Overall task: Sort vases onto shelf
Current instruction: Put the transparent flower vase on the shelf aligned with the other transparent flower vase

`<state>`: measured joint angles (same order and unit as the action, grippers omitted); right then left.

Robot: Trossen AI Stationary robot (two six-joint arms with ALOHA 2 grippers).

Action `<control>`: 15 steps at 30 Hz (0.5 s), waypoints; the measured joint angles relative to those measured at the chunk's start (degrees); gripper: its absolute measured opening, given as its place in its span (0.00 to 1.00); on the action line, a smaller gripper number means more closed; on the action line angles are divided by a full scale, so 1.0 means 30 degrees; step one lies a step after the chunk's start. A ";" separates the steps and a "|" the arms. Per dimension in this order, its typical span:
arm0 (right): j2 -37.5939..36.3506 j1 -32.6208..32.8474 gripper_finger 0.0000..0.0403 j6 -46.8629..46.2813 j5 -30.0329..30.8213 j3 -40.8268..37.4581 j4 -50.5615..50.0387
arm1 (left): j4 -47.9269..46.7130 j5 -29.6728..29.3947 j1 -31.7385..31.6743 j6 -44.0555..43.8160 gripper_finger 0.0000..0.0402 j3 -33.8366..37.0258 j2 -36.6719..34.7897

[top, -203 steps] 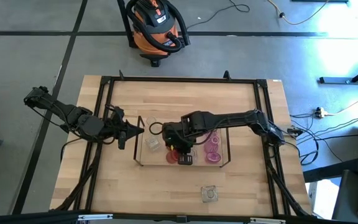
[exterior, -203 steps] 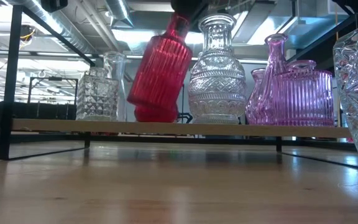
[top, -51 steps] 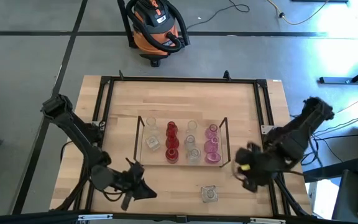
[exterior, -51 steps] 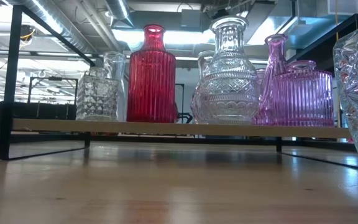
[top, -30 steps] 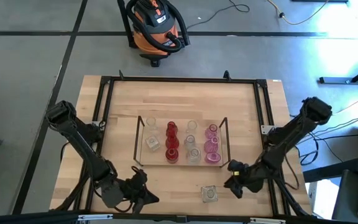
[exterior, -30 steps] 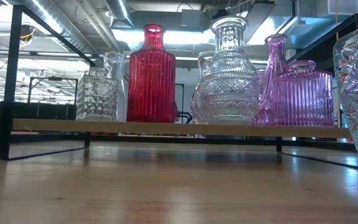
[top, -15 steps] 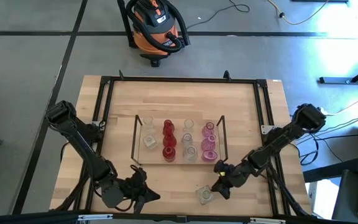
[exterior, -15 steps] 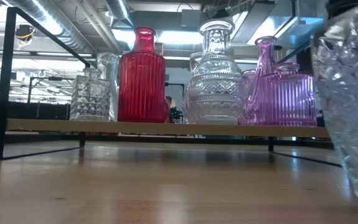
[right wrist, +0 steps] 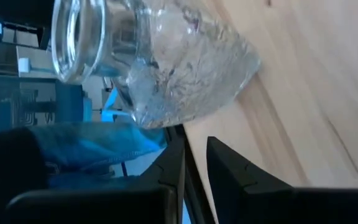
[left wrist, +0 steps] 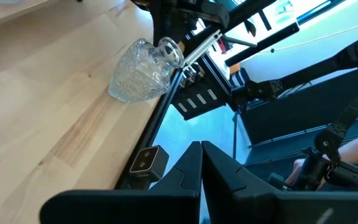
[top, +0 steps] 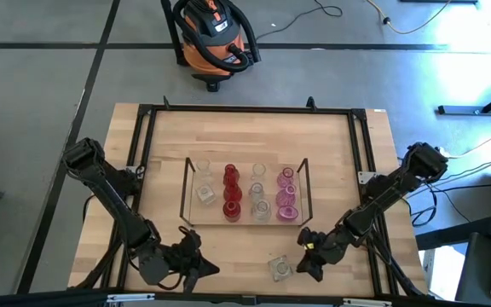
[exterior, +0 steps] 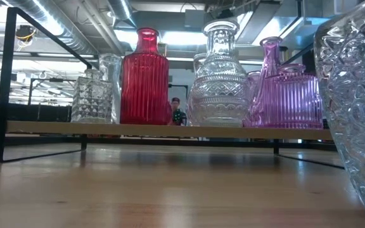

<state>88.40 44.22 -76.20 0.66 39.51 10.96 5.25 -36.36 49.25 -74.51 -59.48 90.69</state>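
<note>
The wire shelf (top: 184, 192) (exterior: 170, 131) stands mid-table and carries several vases: clear ones, red ones (top: 230, 192) (exterior: 143, 79) and pink ones (exterior: 293, 95). One clear cut-glass vase (top: 280, 269) (exterior: 353, 107) (left wrist: 138, 71) (right wrist: 166, 68) stands on the table near the near edge. My right gripper (top: 305, 263) (right wrist: 196, 140) is low beside this vase, on its right, with a narrow gap between the fingers. My left gripper (top: 201, 269) (left wrist: 201, 146) is shut near the near edge, left of the vase. My right gripper slants down toward the clear vase's side (right wrist: 185, 106) from the table's right. The glass stands just ahead of the fingertips. Whether they touch it, I cannot tell.
The black frame (top: 141, 170) edges the table, and its near bar (left wrist: 166, 106) runs close in front of the lone vase. Bare wood lies between the shelf and the near edge. An orange shop vacuum (top: 214, 38) stands on the floor beyond the far edge.
My right gripper has swept from the table's right toward the lone clear vase, then drawn a little toward the near edge. The vase has slid slightly toward the table's left. The shelf with its vases has also shifted slightly left.
</note>
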 joint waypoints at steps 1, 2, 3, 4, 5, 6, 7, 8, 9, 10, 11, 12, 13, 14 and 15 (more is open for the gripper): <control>0.0000 -0.0006 0.13 0.0025 0.0126 0.0000 0.0007 | -0.0013 0.0000 0.0000 0.0019 0.00 0.0000 -0.0006; 0.0000 -0.0006 0.13 0.0089 0.0292 0.0000 0.0015 | -0.0028 -0.0014 0.0000 0.0020 0.00 0.0000 -0.0006; 0.0000 -0.0036 0.13 0.0256 0.0479 0.0000 0.0015 | -0.0036 -0.0048 0.0000 0.0020 0.00 0.0002 -0.0006; 0.0000 -0.0200 0.13 0.0477 0.0569 0.0000 0.0043 | -0.0043 -0.0051 0.0000 0.0022 0.00 0.0005 -0.0006; 0.0000 -0.0362 0.13 0.0563 0.0570 0.0000 0.0140 | -0.0043 -0.0058 0.0000 0.0027 0.00 0.0007 -0.0006; 0.0000 -0.0524 0.13 0.0703 0.0565 0.0000 0.0300 | -0.0046 -0.0058 0.0000 0.0025 0.00 0.0006 -0.0006; 0.0000 -0.0695 0.13 0.0928 0.0553 -0.0007 0.0542 | -0.0050 -0.0053 0.0000 0.0027 0.00 0.0000 -0.0006; 0.0000 -0.0854 0.13 0.1025 0.0504 -0.0007 0.0807 | -0.0050 -0.0058 0.0000 0.0027 0.00 0.0000 -0.0006; 0.0000 -0.1002 0.13 0.1071 0.0508 -0.0007 0.0981 | -0.0050 -0.0058 0.0000 0.0027 0.00 0.0000 -0.0006; 0.0000 -0.1136 0.13 0.1082 0.0511 0.0007 0.1056 | -0.0057 -0.0058 0.0000 0.0027 0.00 0.0007 -0.0006; 0.0000 -0.1257 0.13 0.1078 0.0489 0.0097 0.0890 | -0.0050 -0.0058 0.0000 0.0027 0.00 0.0004 -0.0014; 0.0000 -0.1303 0.13 0.1081 0.0511 0.0262 0.0680 | -0.0049 -0.0058 0.0000 0.0021 0.00 0.0003 -0.0014; 0.0000 -0.1280 0.13 0.1085 0.0624 0.0452 0.0632 | -0.0050 -0.0058 0.0000 0.0001 0.00 0.0005 -0.0021; 0.0000 -0.1267 0.13 0.0994 0.0791 0.0680 0.0528 | -0.0045 -0.0058 0.0000 -0.0046 0.00 0.0002 -0.0021; -0.0007 -0.1260 0.13 0.0779 0.0998 0.0966 0.0274 | -0.0043 -0.0058 0.0000 -0.0061 0.00 0.0000 -0.0021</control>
<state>88.38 40.44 -73.87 3.66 42.40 11.78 5.13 -36.53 49.25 -74.70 -59.48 90.63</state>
